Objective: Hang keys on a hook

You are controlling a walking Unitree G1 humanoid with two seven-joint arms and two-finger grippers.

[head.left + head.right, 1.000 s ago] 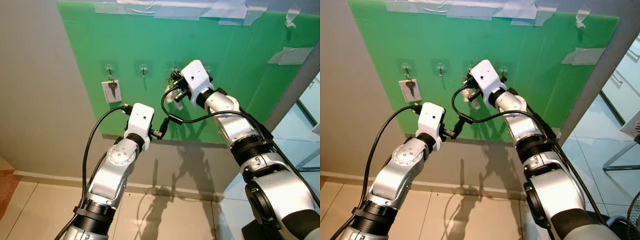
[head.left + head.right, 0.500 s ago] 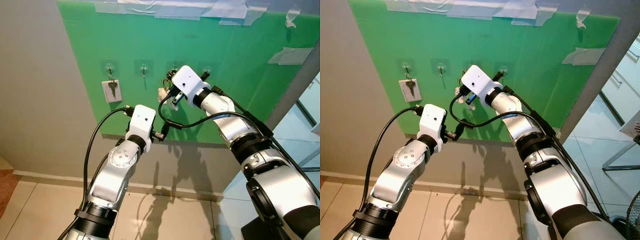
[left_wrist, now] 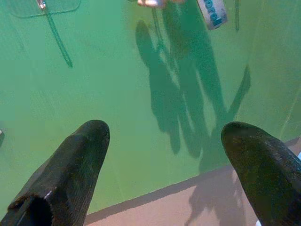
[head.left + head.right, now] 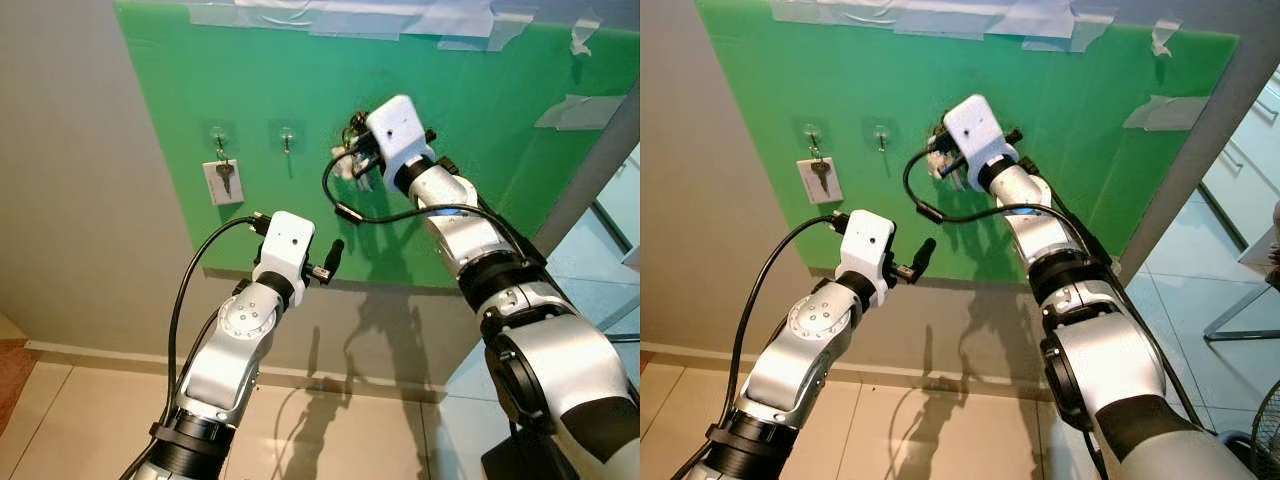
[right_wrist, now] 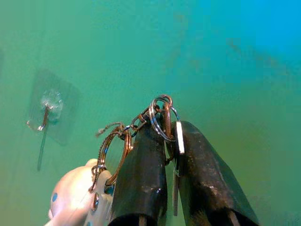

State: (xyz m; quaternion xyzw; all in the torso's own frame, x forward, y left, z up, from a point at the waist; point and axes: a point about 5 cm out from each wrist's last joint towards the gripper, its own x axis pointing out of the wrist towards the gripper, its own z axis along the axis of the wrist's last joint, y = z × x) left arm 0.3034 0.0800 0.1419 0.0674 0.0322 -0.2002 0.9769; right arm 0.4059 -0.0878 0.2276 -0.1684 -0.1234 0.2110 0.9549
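Now we are pinching the keys (image 5: 162,123) in our closed right gripper (image 5: 170,136), raising their ring toward a hook (image 5: 43,118) while our left gripper (image 3: 164,136) is idling wide open, empty.

The right gripper (image 4: 352,160) has swung back up and to the right across the green board (image 4: 480,170): half a second ago it sat lower and further left, past the third hook, and now it is raised again near that hook's height, its fingers closed on the keys (image 5: 160,120) with the white fob (image 4: 343,169) dangling at its left. The left gripper (image 4: 333,255) has edged slightly rightward, its fingers spread apart.
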